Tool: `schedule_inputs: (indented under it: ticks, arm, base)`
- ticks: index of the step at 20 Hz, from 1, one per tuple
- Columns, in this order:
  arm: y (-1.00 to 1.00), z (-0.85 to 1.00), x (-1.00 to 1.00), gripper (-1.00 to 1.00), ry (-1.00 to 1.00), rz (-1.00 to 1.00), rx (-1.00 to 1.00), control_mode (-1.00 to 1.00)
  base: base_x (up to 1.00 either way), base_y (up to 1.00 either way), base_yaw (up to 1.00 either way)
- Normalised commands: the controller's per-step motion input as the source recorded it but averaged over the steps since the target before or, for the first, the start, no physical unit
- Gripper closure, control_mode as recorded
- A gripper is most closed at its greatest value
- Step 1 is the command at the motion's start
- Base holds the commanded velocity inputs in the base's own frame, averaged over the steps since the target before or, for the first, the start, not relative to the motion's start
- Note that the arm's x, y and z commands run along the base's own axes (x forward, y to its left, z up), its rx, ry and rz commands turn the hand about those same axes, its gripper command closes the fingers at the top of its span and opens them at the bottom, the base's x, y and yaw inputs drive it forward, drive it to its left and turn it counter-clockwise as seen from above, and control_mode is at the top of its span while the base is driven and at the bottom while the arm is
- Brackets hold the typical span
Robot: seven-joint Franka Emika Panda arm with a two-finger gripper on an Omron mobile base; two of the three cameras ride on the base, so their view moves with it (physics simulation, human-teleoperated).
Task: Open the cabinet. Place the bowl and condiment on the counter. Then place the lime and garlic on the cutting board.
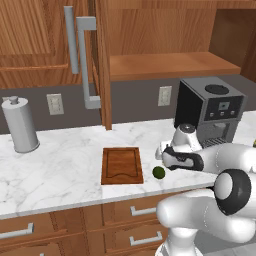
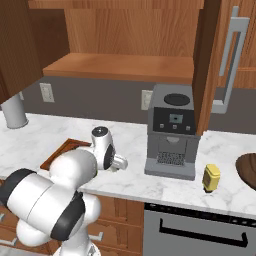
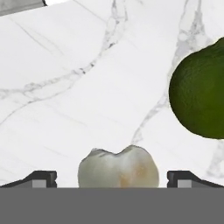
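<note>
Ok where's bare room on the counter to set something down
Bare white marble counter lies between the tall grey cylinder and the reddish-brown wooden cutting board, itself bare. It is crowded right of the board: dark green lime, whitish garlic, open claw.

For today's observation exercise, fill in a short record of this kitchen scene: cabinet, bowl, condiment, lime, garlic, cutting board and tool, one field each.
cabinet: doors open, shelf bare
bowl: on the counter, at the right edge of the right base view
condiment: on the counter right of the coffee machine
lime: on the counter right of the cutting board
garlic: on the counter between the tool's fingertips
cutting board: nothing on it
tool: open, low over the garlic
</note>
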Motion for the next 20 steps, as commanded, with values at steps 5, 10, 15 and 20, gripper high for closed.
schedule_inputs:
  ticks: [5,10,15,20]
  arm:
    - [0.07,-0.16,0.12,-1.00,0.01,0.00,0.00,-1.00]
    - [0.00,-0.12,0.10,-1.00,0.00,0.00,0.00,-1.00]
    - [0.00,-0.15,0.03,-1.00,0.00,0.00,0.00,-1.00]
    - [0.00,-0.20,0.00,1.00,0.00,0.00,0.00,-1.00]
  base:
    - [0.00,0.00,0.00]
    - [0.00,0.00,0.00]
    - [0.00,0.00,0.00]
    - [0.00,0.00,0.00]
